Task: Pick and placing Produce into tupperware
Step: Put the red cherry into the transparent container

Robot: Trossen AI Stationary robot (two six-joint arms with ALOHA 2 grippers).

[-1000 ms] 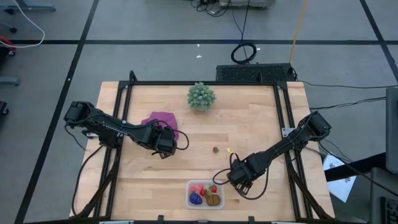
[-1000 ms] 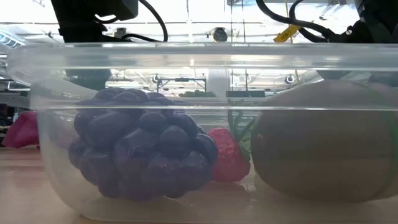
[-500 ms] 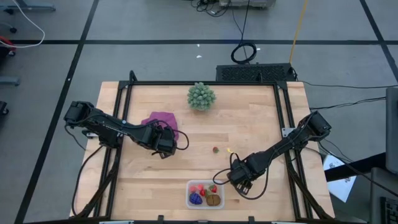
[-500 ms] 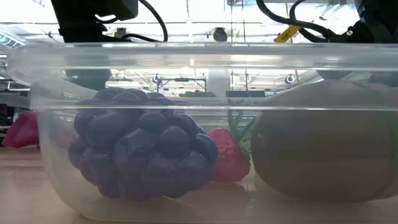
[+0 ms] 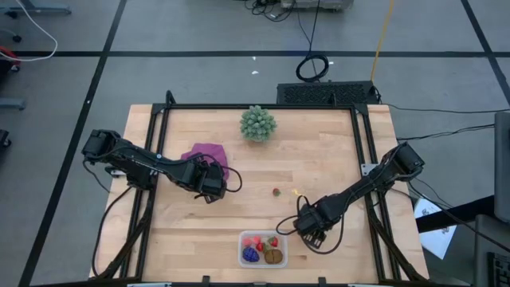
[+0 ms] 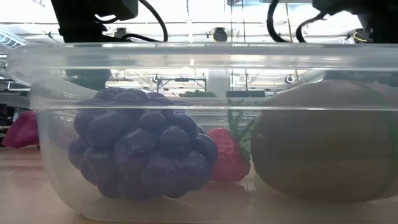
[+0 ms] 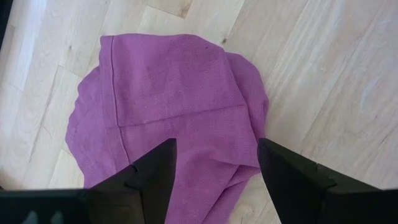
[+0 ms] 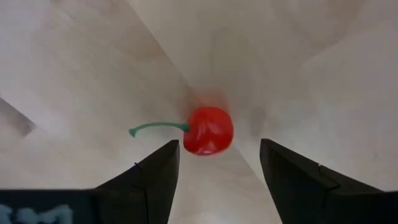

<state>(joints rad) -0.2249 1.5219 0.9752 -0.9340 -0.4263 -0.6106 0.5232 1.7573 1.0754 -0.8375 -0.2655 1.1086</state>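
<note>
1. The small clear rectangular plastic tub (image 5: 264, 249) at the table's (image 5: 335, 151) near edge holds a dark purple grape cluster (image 6: 142, 151), brown oval kiwi (image 6: 326, 143) and red berries (image 5: 255, 240).
2. The left end effector (image 5: 212, 189), fingers spread and empty, hovers over the magenta cloth (image 7: 168, 106).
3. The right end effector (image 5: 305, 231), released, hangs beside the tub; a red cherry (image 8: 208, 130) lies loose between its fingers.

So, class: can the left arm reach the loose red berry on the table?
Probably yes: the left gripper hovers over the purple cloth, jaws open, with only bare wood between it and the red berry.

Bright, even overhead light – soft shadows on the table (image 5: 319, 159), ceiling glare through the tupperware (image 6: 186, 62), close and blurred.
</note>
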